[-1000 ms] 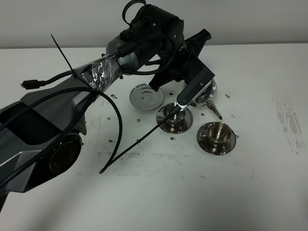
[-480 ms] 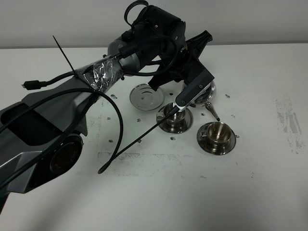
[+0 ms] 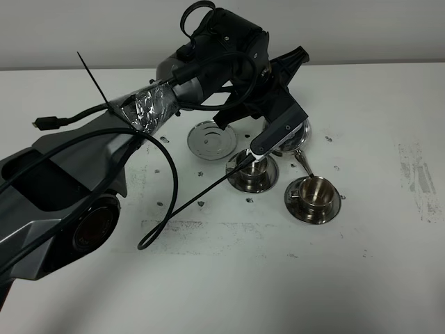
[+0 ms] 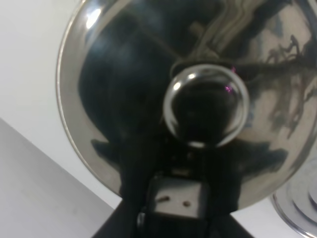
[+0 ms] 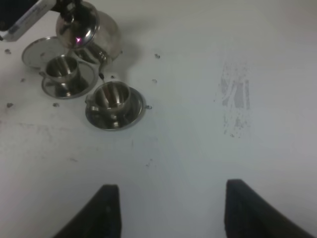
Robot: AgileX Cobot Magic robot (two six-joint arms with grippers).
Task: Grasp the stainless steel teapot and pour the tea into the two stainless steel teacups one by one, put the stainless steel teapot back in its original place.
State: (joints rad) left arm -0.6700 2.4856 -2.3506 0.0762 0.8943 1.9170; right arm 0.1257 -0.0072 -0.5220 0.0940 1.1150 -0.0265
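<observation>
The stainless steel teapot hangs just above the table behind the two teacups, its thin spout pointing down toward the right-hand cup. My left gripper is shut on its handle and hides most of it. In the left wrist view the domed lid and knob fill the frame above the gripper. The left teacup and right teacup stand on saucers, the right one tinted brownish inside. The round tray lies bare to their left. My right gripper stands open, far from the teapot.
The bulky left arm covers the left side of the table. A loose black cable hangs from it, and a thin black tie slants down past the left cup. Dark scuffs mark the white table at the right.
The teapot has stayed tipped forward, and its spout still points down toward the right teacup. The hanging cable swung slightly. The right gripper has not moved.
</observation>
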